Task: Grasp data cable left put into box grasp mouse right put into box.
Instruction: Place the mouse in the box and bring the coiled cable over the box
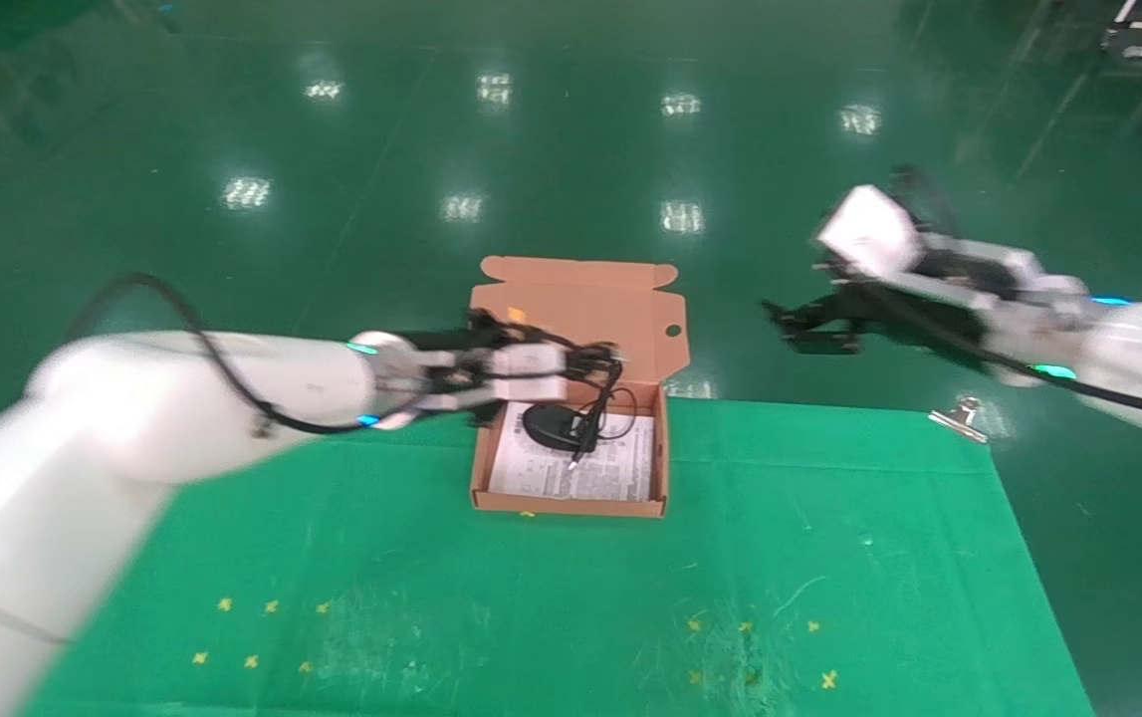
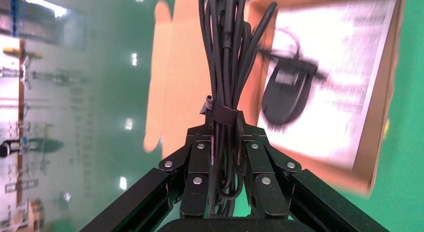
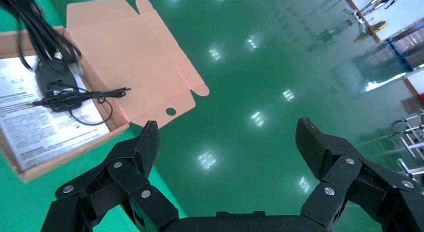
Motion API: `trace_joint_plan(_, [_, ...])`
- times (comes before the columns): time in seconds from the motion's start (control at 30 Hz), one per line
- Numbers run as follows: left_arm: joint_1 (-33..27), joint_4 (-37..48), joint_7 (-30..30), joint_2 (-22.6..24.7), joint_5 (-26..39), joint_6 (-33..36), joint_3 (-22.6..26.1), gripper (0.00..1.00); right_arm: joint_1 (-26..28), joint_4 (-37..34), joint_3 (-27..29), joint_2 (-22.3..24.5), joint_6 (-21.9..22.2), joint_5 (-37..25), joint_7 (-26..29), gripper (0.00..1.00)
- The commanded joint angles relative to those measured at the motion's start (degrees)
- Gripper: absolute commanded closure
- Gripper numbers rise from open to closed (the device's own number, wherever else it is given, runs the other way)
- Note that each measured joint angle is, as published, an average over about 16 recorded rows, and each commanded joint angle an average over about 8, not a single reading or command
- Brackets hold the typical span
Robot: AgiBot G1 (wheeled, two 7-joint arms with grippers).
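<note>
The brown box (image 1: 571, 503) stands open at the far middle of the green table, its flap lid (image 1: 580, 309) raised behind it. The black mouse (image 1: 549, 423) lies inside on the white printed lining (image 2: 350, 67), with its thin cord beside it. My left gripper (image 1: 602, 363) hangs over the box, shut on the black data cable (image 1: 598, 398), a tied bundle that dangles toward the lining. In the left wrist view the left gripper (image 2: 225, 123) clamps the data cable (image 2: 225, 52) near its strap. My right gripper (image 1: 819, 324) is open and empty, off to the right over the floor.
A metal binder clip (image 1: 959, 416) sits at the far right corner of the green cloth (image 1: 531, 597). Small yellow crosses (image 1: 252, 659) mark the near cloth. The right wrist view shows the right gripper (image 3: 227, 137), the mouse (image 3: 55, 74) and the hanging data cable (image 3: 35, 22).
</note>
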Motion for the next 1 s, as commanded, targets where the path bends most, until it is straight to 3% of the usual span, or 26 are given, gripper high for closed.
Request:
trace_joint_plan(0.03, [0.4, 2.9, 1.8, 2.2, -0.4, -2.5, 0.3, 1.0, 0.1, 4.2, -0.1, 3.7, 0.1, -0.6, 2.0, 0.0])
trace_joint_plan(0.3, [1.6, 7.3, 3.7, 3.6, -7.2, -10.0, 8.1, 1.0, 1.1, 10.6, -0.1, 9.9, -1.3, -1.7, 7.7, 0.0])
trace_joint_plan(0.57, [1.5, 8.7, 3.6, 4.1, -10.3, -13.5, 13.4, 0.0, 2.1, 11.8, -0.1, 11.5, -3.1, -1.7, 9.2, 0.0])
trace_joint_plan(1.0, [1.3, 6.9, 3.1, 2.4, -10.7, -12.5, 12.3, 0.0, 2.1, 10.3, 0.0, 10.3, -3.1, -1.3, 8.7, 0.0])
